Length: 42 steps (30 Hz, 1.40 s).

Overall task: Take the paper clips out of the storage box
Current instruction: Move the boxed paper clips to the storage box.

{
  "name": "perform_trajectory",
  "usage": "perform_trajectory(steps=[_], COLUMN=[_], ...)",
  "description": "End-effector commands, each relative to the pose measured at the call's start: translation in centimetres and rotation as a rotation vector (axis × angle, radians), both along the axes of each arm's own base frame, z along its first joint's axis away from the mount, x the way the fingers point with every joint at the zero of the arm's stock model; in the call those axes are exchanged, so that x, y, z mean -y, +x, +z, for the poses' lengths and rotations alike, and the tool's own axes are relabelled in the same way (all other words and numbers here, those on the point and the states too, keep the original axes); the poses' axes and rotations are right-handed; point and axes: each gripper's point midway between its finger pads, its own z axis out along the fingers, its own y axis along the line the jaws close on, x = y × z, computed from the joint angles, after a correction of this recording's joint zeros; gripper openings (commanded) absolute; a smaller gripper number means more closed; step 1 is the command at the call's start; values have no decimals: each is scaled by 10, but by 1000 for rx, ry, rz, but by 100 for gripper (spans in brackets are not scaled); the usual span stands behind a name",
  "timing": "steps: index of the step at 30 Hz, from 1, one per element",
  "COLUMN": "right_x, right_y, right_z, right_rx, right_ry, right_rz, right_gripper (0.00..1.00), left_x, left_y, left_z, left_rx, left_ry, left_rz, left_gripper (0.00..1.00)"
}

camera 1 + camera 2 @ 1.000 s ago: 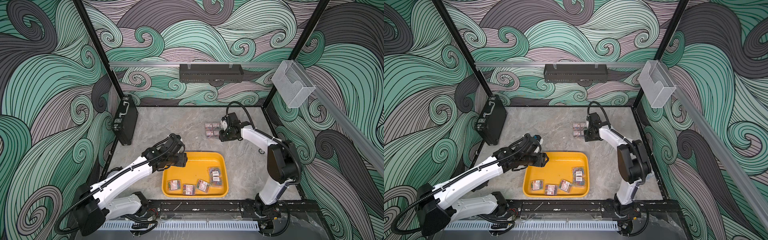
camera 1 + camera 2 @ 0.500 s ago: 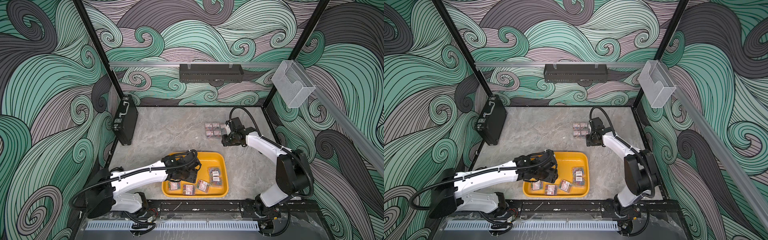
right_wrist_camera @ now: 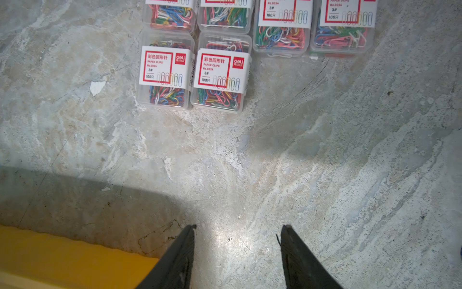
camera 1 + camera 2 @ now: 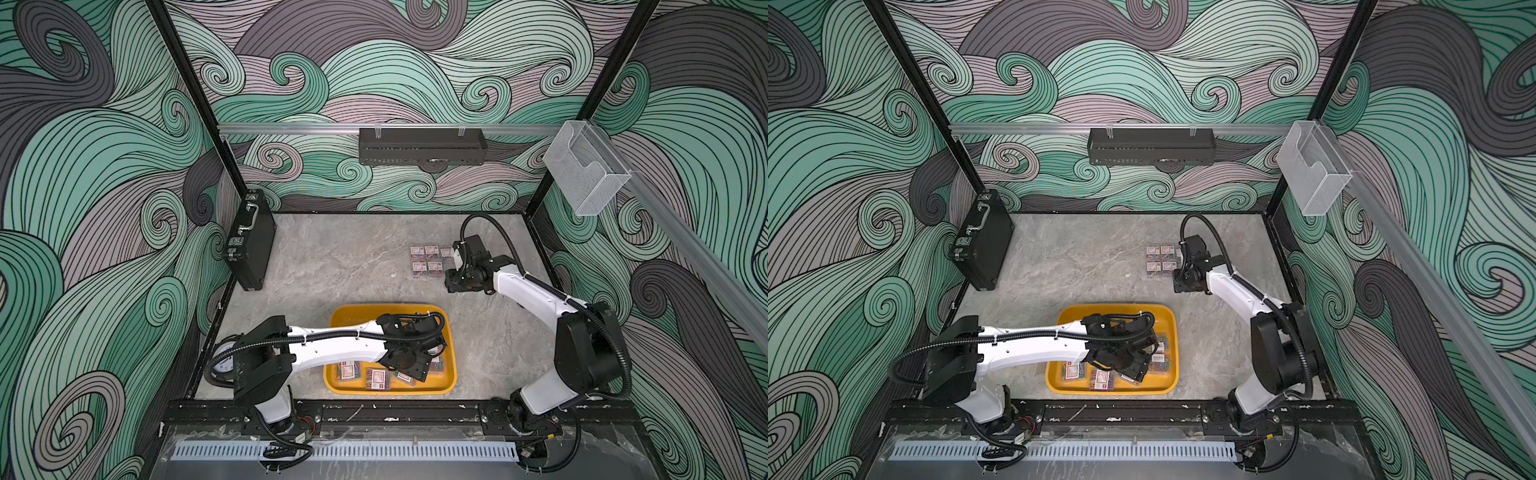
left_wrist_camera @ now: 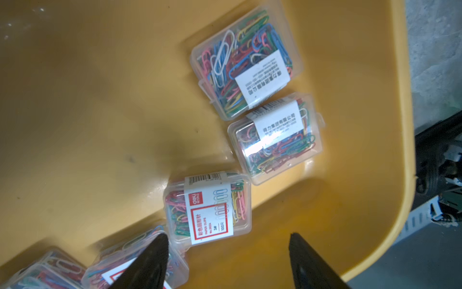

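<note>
The left claw [image 5: 227,235] is spread wide and holds nothing. It hangs low inside the yellow tray [image 5: 100,100]. Just ahead of its tips lies a box of paper clips with a red label [image 5: 207,207]. One fingertip [image 5: 153,260] sits over a second box [image 5: 120,252] that lies right beside the first.

The right claw [image 3: 239,226] is spread too, with only bare table [image 3: 325,175] between its tips. It is outside the tray, near the rim. The boxes already taken out [image 3: 220,75] lie in a tidy group a bit ahead of it.

What could go wrong? If the left claw goes down as it is, I think that fingertip could land on top of the second box, not beside the red-label one. Then it might grab two boxes or shove both away. The boxes are smooth, clear plastic, so one could slip out or tip on the way up. A hard squeeze might pop a lid and spill the clips. The right claw could bump the tidy group if it swings back that way.

Now the count. There are two claws and one tray. The left wrist view shows five boxes in the tray. The right wrist view shows six boxes on the table. Both top views show one black case [image 4: 249,241], one clear holder [image 4: 582,174] and one black basket [image 4: 422,145] on the walls.
</note>
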Motion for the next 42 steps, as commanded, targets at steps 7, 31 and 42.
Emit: perform_trajectory(steps=[7,31,42], right_x=[4,7,4], right_y=[-2,-4,-3], right_z=[1,4,4], right_rx=[4,9,9], right_ry=[-19,-35,-17], right_rz=[-6,-11,-13], right_gripper=[57,57,57], left_x=[-8,-43,-50], left_y=[-7,20,78], left_z=[-11,-38,-26], left_rx=[-31,43,133], left_ry=[111,304,213], left_rz=[7,30,24], left_gripper=[92,76,73])
